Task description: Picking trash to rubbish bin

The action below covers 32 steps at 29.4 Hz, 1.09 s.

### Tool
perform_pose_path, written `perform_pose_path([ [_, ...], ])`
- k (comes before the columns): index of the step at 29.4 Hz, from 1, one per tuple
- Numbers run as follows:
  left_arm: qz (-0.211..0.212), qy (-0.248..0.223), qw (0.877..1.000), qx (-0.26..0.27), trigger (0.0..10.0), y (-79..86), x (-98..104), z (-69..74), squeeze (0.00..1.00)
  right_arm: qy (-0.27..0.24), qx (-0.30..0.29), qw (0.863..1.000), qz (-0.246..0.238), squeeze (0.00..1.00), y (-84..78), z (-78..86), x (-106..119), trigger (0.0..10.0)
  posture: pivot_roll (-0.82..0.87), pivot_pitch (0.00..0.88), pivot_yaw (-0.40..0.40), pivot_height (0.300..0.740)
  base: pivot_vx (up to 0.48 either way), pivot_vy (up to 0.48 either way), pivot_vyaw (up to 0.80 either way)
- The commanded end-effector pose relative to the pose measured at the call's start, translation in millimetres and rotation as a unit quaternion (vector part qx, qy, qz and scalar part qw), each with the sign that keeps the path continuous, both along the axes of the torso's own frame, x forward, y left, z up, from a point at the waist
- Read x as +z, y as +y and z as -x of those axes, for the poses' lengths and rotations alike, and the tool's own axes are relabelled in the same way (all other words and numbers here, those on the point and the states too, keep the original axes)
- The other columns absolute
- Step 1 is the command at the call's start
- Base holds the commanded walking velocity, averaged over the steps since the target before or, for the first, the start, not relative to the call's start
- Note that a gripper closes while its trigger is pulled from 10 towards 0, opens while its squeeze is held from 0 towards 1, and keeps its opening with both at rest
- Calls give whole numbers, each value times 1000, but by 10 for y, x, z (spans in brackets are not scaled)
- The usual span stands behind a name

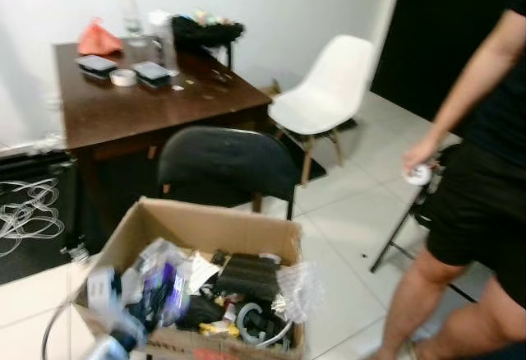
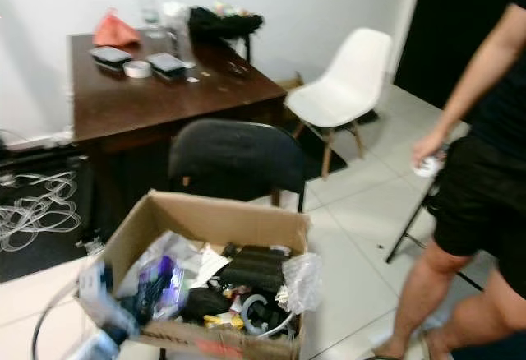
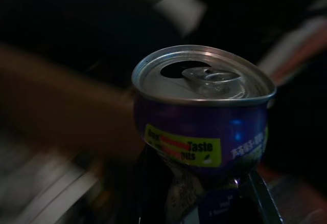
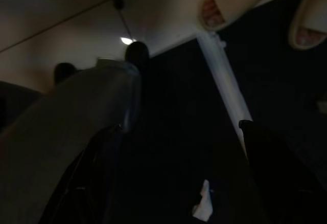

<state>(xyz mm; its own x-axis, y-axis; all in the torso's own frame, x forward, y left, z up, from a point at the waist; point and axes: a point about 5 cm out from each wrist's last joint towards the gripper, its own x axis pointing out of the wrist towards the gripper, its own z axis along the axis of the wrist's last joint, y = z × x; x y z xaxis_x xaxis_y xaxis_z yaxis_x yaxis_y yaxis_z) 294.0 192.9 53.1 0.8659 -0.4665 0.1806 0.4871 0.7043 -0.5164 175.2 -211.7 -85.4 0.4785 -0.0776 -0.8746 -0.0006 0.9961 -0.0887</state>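
Left pincer is clamped on a purple can, fingers on its lower body, tab end opened, rim dented. Judged: empty, light, thin-walled & slick, so grip mid-body, gently. Right pincer hangs w/ fingers apart, nothing held. Ahead, cardboard box full of junk; beyond, black chair, counter, person at right.

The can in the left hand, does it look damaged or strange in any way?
Yes. The can, held in the left hand, has a dented rim, so its top is not round. It is already opened, with the tab pushed in.
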Motion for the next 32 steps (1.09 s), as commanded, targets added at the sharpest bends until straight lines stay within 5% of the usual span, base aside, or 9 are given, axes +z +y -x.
perform_pose_path([
  [1, 23, -17, 999, -43, 10000, -126, 39, 20, 0, 23, -3, 1000, 2, 0, -25, 135, -55, 10000, -40, 115, 2, 740, 0, 0, 0],
  [7, 9, -70, 991, -117, 10000, -366, 223, 1, 0, 26, -2, 1000, 3, 0, -30, 149, -60, 10000, -45, 121, 5, 740, 0, 0, 0],
  [9, -36, -76, 989, -122, 10000, -472, 250, -33, 0, 28, -2, 1000, 4, 0, -31, 161, -65, 10000, -45, 124, 5, 740, 0, 0, 0],
  [12, -81, -83, 987, -108, 10000, -582, 301, -87, 0, 30, -1, 1000, 5, 0, -33, 176, -71, 10000, -45, 126, 7, 740, 0, 0, 0],
  [20, -106, -80, 989, -63, 10000, -671, 424, -187, 24, 34, 0, 999, 6, 0, -63, 219, -81, 10000, -46, 128, 7, 740, 0, 0, 0],
  [21, -112, -78, 989, -54, 10000, -681, 436, -206, 1000, 35, 0, 999, 7, 0, -80, 232, -82, 10000, -46, 127, 8, 740, 0, 0, 0],
  [32, -193, -63, 979, 35, 10000, -578, 471, -317, 1000, 42, 0, 999, 11, 0, -180, 311, -88, 10000, -43, 127, 11, 740, 0, 0, 0],
])
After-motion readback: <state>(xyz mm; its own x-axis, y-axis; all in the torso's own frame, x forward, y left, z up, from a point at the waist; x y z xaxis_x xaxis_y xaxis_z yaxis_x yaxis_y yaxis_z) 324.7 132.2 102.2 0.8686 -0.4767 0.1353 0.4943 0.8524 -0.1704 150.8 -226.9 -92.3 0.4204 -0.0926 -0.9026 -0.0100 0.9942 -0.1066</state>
